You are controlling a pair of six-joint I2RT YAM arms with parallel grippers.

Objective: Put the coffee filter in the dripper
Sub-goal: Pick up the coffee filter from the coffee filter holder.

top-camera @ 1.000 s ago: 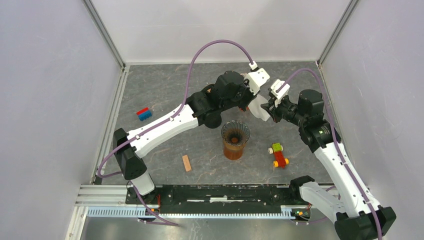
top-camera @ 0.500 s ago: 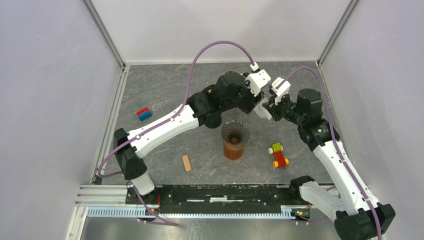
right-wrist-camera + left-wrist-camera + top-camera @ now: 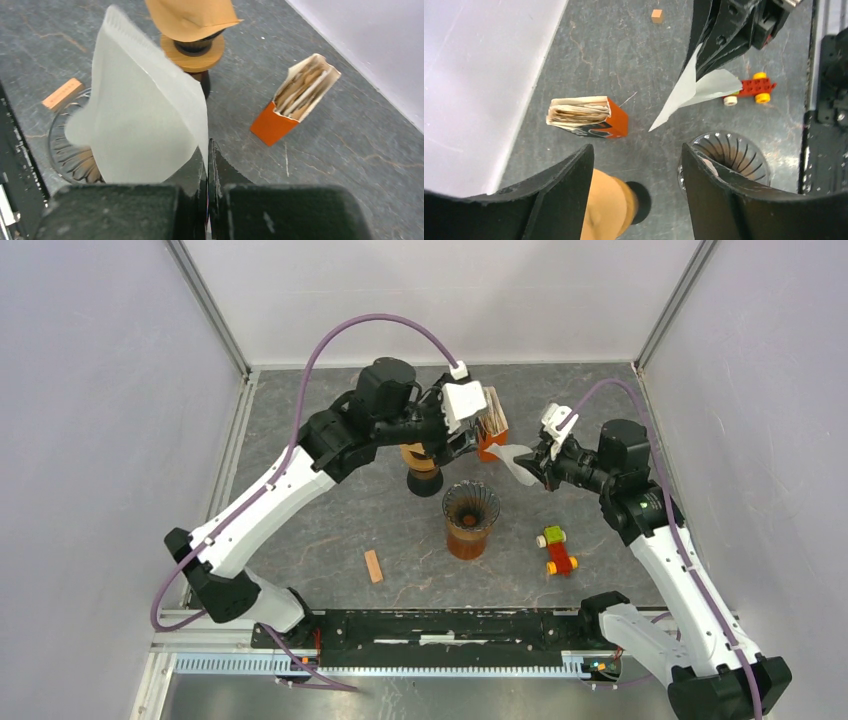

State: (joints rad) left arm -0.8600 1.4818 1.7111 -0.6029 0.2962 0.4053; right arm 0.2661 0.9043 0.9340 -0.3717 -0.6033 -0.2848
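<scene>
We see the right gripper point(image 3: 207, 150) with its fingers pinched together on an edge of the white coffee filter point(image 3: 145, 125). The filter hangs in the air right of centre in the top view, just up and to the right of the glass dripper point(image 3: 470, 508) and not touching it. The left gripper point(image 3: 636, 150) holds its fingers wide apart with nothing between them, in the upper middle of the top view near the wooden stand point(image 3: 422, 465) and the orange filter box point(image 3: 492, 425), while a toy car point(image 3: 556, 550) lies to the dripper's lower right.
</scene>
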